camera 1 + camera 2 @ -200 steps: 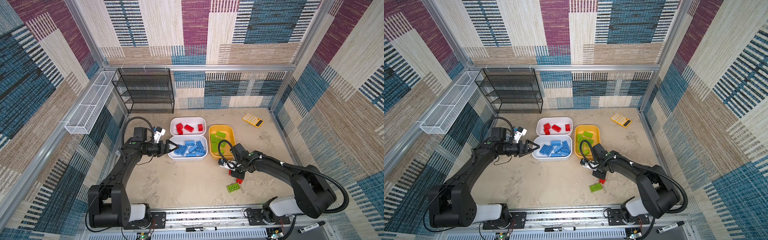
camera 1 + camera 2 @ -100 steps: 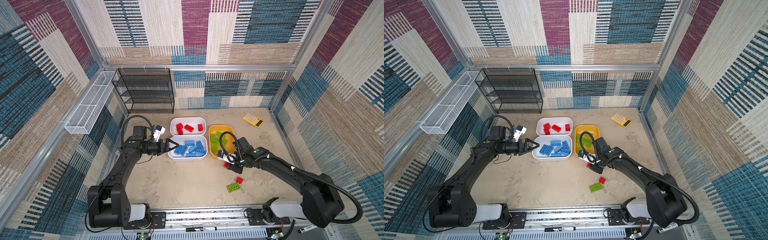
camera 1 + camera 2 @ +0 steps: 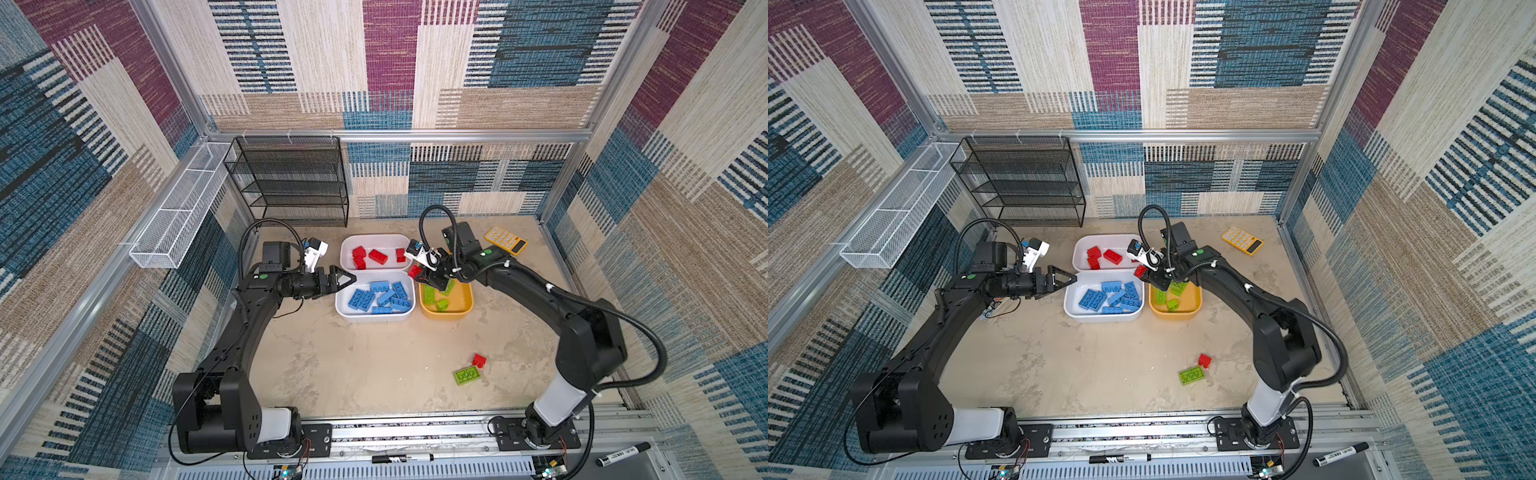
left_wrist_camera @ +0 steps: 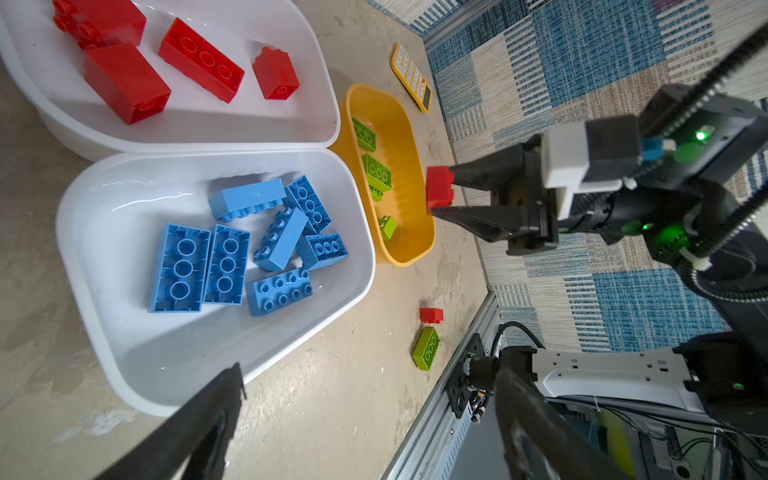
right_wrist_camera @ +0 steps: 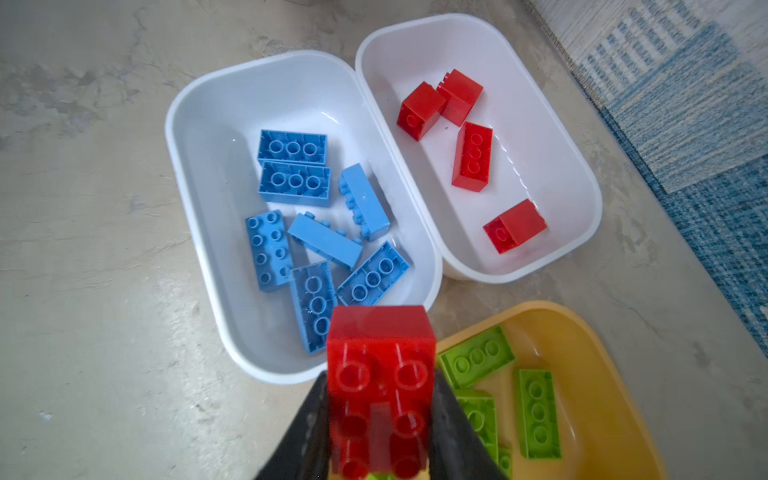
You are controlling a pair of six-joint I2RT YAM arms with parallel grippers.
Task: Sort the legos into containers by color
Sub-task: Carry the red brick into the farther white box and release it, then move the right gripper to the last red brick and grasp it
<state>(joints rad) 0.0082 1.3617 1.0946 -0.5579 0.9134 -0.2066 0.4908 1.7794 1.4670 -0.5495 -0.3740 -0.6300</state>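
My right gripper (image 3: 419, 276) (image 5: 380, 376) is shut on a red lego (image 3: 414, 272) (image 5: 380, 365) and holds it in the air over the spot where the three containers meet. The far white tub (image 3: 345, 249) holds several red legos. Several blue legos lie in the near white tub (image 3: 338, 301), and the yellow tub (image 3: 467, 306) holds green ones. A small red lego (image 3: 478, 360) and a green lego (image 3: 468, 375) lie loose on the table at the front right. My left gripper (image 3: 348, 278) (image 4: 370, 370) stands open and empty beside the blue tub's left end.
A black mesh rack (image 3: 291, 183) stands at the back left, with a white wire basket (image 3: 178, 224) on the left wall. A yellow calculator (image 3: 505, 240) lies at the back right. Two markers (image 3: 401, 458) (image 3: 623, 454) rest on the front rail.
My right gripper has risen from the front of the table and carried the red lego back and left to the tubs. The left arm has risen a little.
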